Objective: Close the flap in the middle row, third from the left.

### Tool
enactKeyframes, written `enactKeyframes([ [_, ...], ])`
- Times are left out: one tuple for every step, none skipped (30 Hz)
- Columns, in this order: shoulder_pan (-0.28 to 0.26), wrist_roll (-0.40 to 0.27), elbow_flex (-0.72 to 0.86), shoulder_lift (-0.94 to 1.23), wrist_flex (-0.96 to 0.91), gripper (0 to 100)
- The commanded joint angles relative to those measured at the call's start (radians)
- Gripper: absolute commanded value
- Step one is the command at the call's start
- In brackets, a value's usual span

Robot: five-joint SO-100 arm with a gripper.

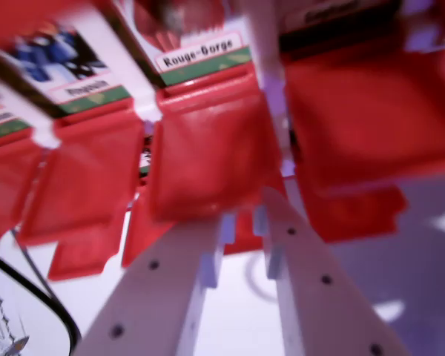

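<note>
The picture is blurred. A game board of red flaps fills the upper part of the wrist view. The flap in the middle lies flat below an upright card labelled "Rouge-Gorge". Another flat flap sits to the wrist view's left, under a card with a blue picture. A larger red flap is on the wrist view's right. My gripper comes up from the bottom, its two white fingers slightly apart and open. Its tips sit at the lower edge of the middle flap, with nothing held between them.
Smaller red flaps of a nearer row lie under the big ones. A white table surface shows between the fingers. At the bottom left lies a black cable beside a printed sheet.
</note>
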Motion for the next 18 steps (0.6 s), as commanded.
enactKeyframes([
  [-0.009,0.008,-0.123,0.032,-0.023,2],
  [-0.009,0.011,-0.124,0.029,-0.025,2],
  [-0.009,0.014,-0.129,0.028,-0.026,2],
  [-0.009,0.017,-0.132,0.025,-0.028,2],
  [-0.009,0.023,-0.135,0.023,-0.031,2],
  [-0.009,0.028,-0.135,0.023,-0.034,2],
  [-0.009,0.032,-0.135,0.023,-0.037,2],
  [-0.009,0.035,-0.137,0.023,-0.037,2],
  [-0.009,0.038,-0.138,0.025,-0.038,2],
  [-0.008,0.041,-0.138,0.028,-0.041,2],
  [-0.008,0.043,-0.138,0.029,-0.046,2],
  [-0.006,0.046,-0.138,0.031,-0.052,2],
  [-0.006,0.048,-0.138,0.032,-0.058,2],
  [-0.006,0.048,-0.140,0.032,-0.064,2],
  [-0.005,0.046,-0.140,0.035,-0.069,2],
  [-0.005,0.046,-0.140,0.037,-0.078,2],
  [-0.005,0.048,-0.140,0.038,-0.087,2],
  [-0.003,0.049,-0.138,0.040,-0.097,2],
])
